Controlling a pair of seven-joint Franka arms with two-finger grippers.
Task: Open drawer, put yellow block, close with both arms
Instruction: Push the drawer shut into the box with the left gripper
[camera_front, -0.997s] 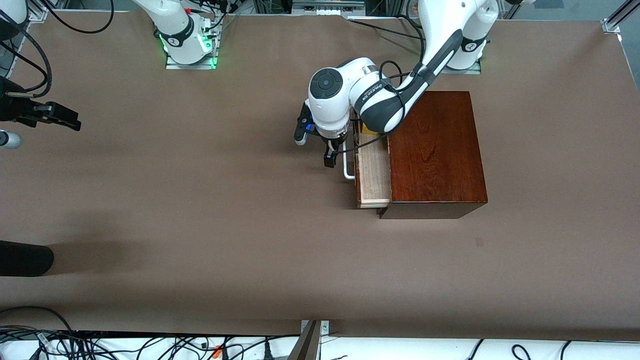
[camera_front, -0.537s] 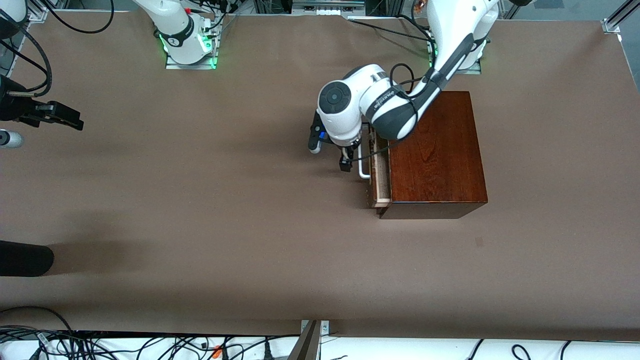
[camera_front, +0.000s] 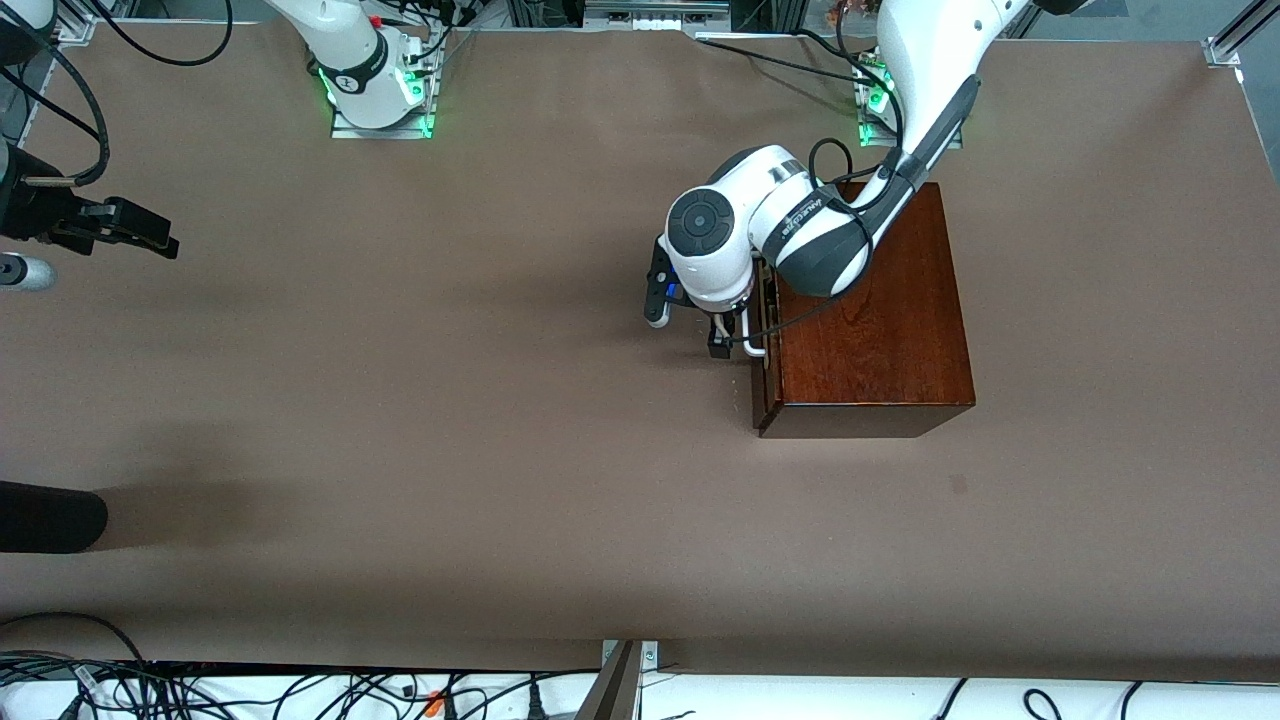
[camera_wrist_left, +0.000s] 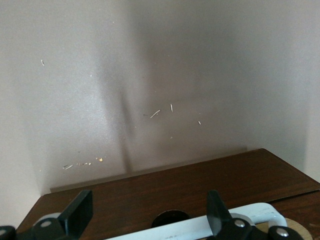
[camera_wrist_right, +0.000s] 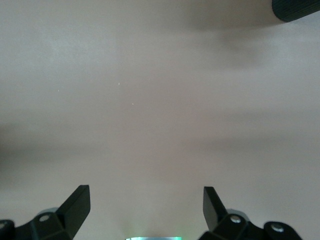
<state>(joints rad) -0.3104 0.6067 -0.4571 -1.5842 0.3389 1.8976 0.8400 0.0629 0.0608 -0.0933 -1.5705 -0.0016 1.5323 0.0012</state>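
On the table (camera_front: 400, 450), toward three o'clock, the mahogany box (camera_front: 870, 310) has its drawer (camera_front: 766, 370) flush, so the unseen yellow block is presumably inside. The left gripper (camera_front: 722, 342), spread wide, sits at the white handle (camera_wrist_left: 250, 220), apparently pressing. The right gripper (camera_front: 150, 240), equally wide, waits over nine o'clock.
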